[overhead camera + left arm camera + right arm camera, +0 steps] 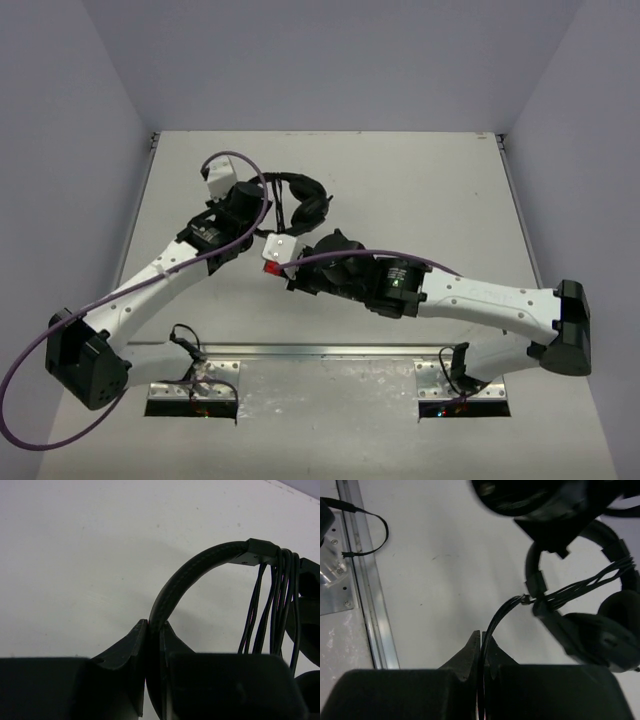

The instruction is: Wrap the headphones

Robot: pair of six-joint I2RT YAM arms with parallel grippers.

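Observation:
The black headphones (302, 198) hang above the white table between my two arms. In the left wrist view the padded headband (195, 570) arches up and several turns of thin dark cable (278, 605) hang over its end. My left gripper (154, 630) is shut on the headband. In the right wrist view the ear cups (592, 630) and headband sit at the right, with the cable (505, 612) running from the wrapped bundle down between the jaws. My right gripper (481, 639) is shut on that cable. In the top view it (283, 250) sits just near of the headset.
A thick purple arm cable (245, 165) loops over the left arm. A metal rail and mounting plates (320, 352) run along the near edge, also at the left of the right wrist view (362, 580). Walls close the table's far and side edges.

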